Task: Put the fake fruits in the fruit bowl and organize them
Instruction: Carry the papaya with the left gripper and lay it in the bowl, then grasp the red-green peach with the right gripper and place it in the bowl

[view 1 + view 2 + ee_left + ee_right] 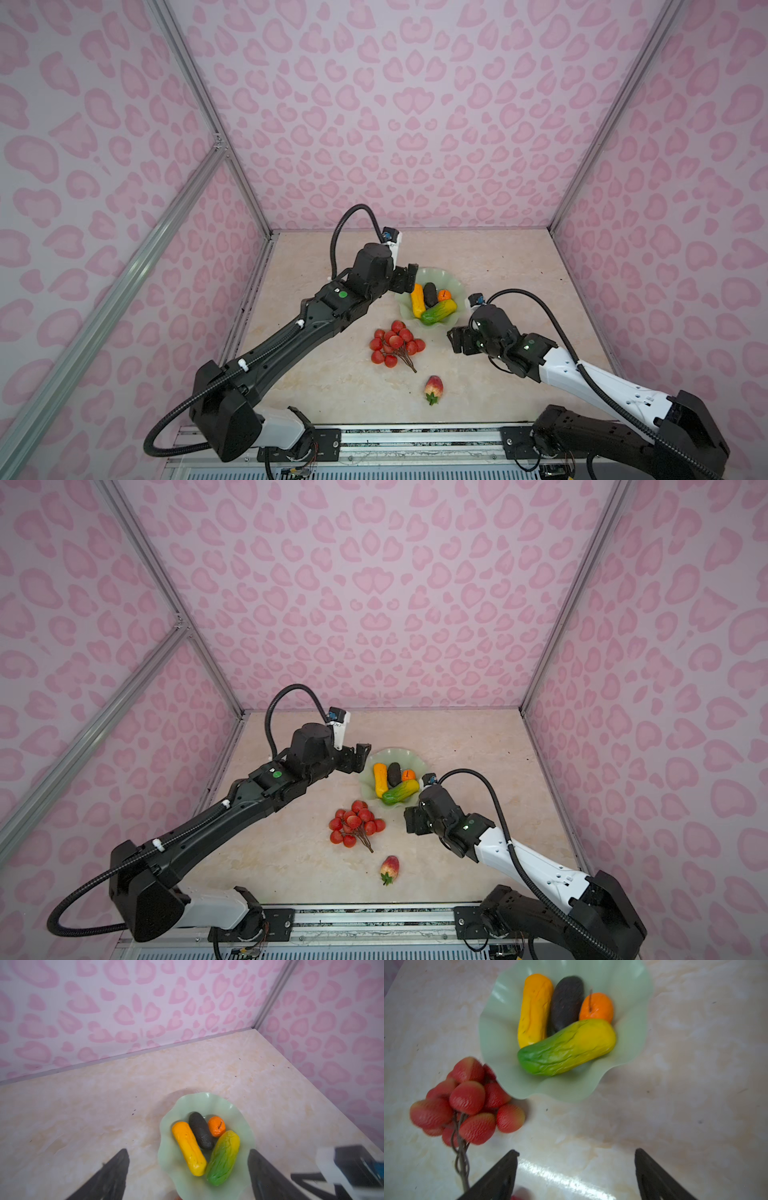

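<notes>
**Four fruits in the bowl, two on the tabletop**

The shallow, pale mint-green glossy fruit bowl [445, 277] with its wavy rim stands on the beige marbled tabletop [332, 374], towards the back and near the middle in both top views. Four fake fruits lie in it. The yellow-orange oblong fruit [417, 300] is on the left, with the dark avocado [430, 293] lying alongside and against it. The small orange [444, 295] sits just right of the avocado. The yellow-green bumpy oblong fruit [438, 311] lies slantwise across the near ends of the others.

The red berry cluster on brown stems [395, 343] rests on the tabletop close against the bowl's near-left rim. In the right wrist view the rim overlaps one berry, but whether they touch I cannot tell. The red-yellow strawberry [433, 386] lies alone nearer the front edge, well apart from the bowl, its green leaves pointing forward.

The left gripper [409, 279] hangs at the bowl's left rim. Its jaws stand wide apart, with nothing between them but the bowl below. The right gripper [454, 340] is low over bare tabletop, near the bowl's near-right rim and to the right of the berry cluster. Its jaws are also spread wide and empty.
</notes>
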Robot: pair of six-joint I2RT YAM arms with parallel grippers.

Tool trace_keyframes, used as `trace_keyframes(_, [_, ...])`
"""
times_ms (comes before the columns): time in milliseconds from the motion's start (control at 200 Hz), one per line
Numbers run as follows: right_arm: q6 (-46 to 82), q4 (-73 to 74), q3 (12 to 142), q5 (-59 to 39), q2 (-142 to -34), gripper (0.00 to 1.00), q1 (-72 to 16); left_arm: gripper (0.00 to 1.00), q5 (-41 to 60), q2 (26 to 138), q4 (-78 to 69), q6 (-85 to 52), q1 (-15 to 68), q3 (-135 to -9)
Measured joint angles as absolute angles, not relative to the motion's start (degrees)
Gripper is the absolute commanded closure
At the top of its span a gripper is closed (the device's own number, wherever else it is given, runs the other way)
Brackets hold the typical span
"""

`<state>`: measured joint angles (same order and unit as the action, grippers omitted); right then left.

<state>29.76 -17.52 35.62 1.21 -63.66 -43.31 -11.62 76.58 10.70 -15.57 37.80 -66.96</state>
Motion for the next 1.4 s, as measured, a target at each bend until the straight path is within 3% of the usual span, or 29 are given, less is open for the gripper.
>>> trace_keyframes(225, [38.59, -17.58, 33.36, -0.3, -68.99, 0.15, -58.35, 0.04, -19.57, 62.41, 5.26, -28.45, 27.42, -47.94])
trace_keyframes(400, [43.66, -15.59, 33.54, -1.58, -75.24, 0.21, -64.95, 0.02, -20.56, 56.1, 4.8, -34.98, 22.65, -40.93])
trace_keyframes(480, [45.3, -14.04, 34.17, -1.96, -77.82, 0.29, -65.95, 0.03, -20.84, 54.7, 4.8, -36.34, 21.87, -39.75])
trace_keyframes(665, [46.76, -12.91, 36.25, -3.01, -81.58, 0.63, -66.63, 0.03, -20.82, 53.93, 4.84, -37.41, 21.12, -39.44])
trace_keyframes(805, [47.35, -14.55, 37.01, -2.96, -80.01, 0.7, -66.61, 0.03, -20.75, 53.74, 4.82, -37.39, 20.99, -39.44])
trace_keyframes(995, [45.67, -20.56, 43.33, 2.13, -74.17, 0.71, -64.25, 0.04, -19.27, 53.1, 4.56, -37.41, 20.99, -37.93])
trace_keyframes(1125, [40.86, -19.99, 46.92, 7.6, -71.92, 0.7, -57.1, 0.04, -17.61, 52.66, 3.49, -37.41, 20.97, -36.32])
trace_keyframes(1400, [31.03, -12.93, 59.7, 10.74, -83.7, 0.7, -42.02, 0.04, -14.57, 49.58, 2.83, -36.75, 20.95, -34.7])
